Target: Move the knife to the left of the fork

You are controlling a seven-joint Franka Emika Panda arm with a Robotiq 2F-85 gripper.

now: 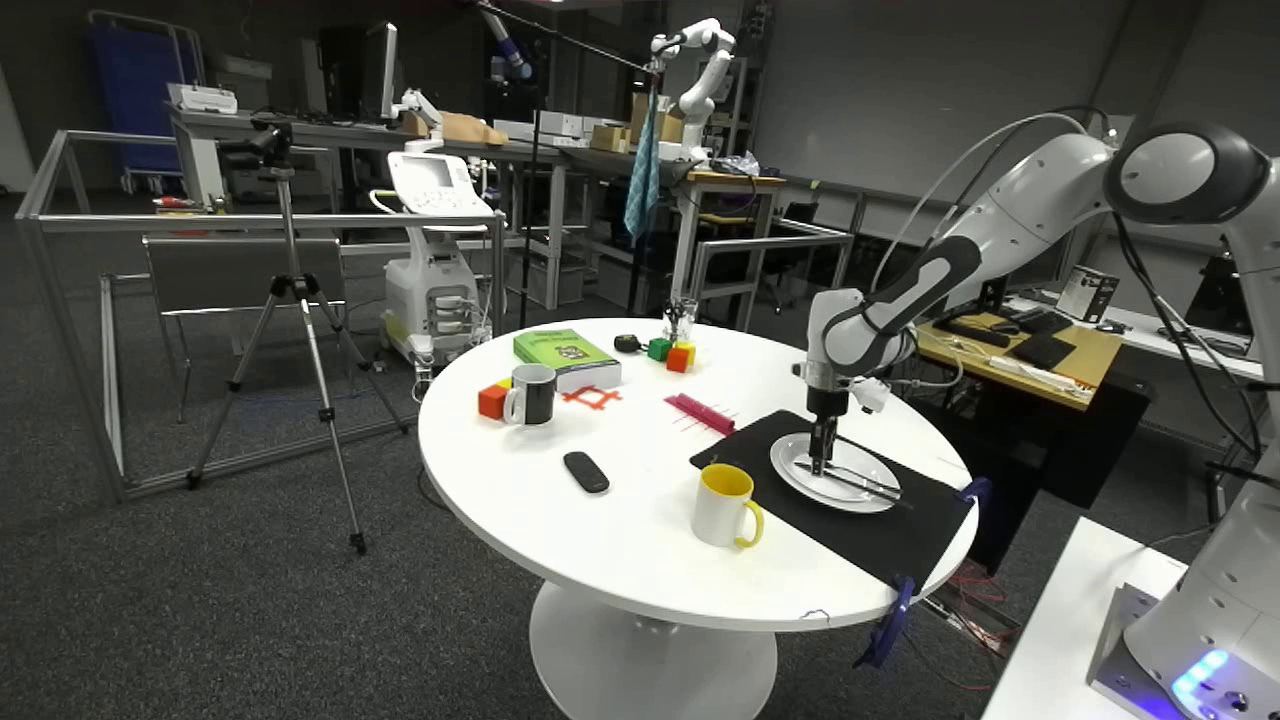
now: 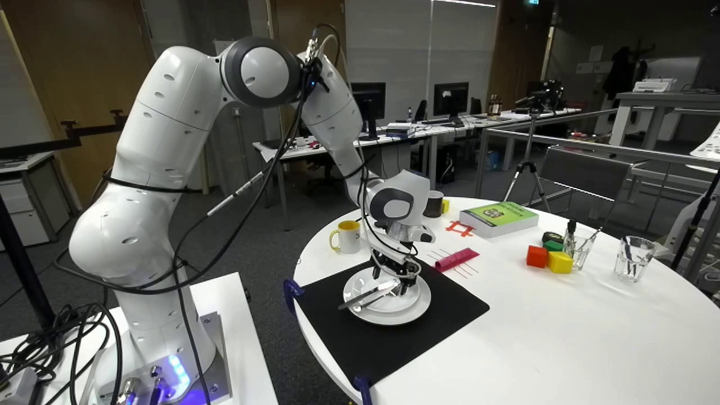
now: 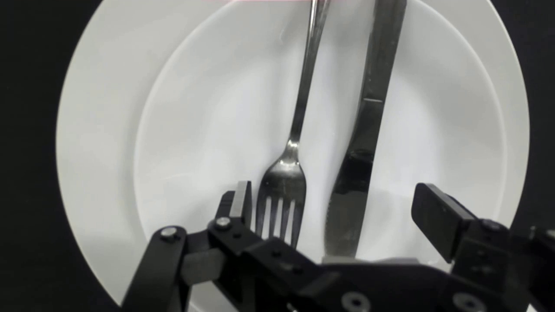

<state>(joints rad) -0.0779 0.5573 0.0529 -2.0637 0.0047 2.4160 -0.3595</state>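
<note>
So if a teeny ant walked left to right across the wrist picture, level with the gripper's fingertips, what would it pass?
The black mat → the plate's white rim → one gripper finger → the fork → the knife → the other gripper finger → the rim again → the mat again.

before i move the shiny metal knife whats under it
Round white dishware shows on both sides of the shiny metal knife; the strip directly beneath is covered by the knife and cannot be seen.
</note>
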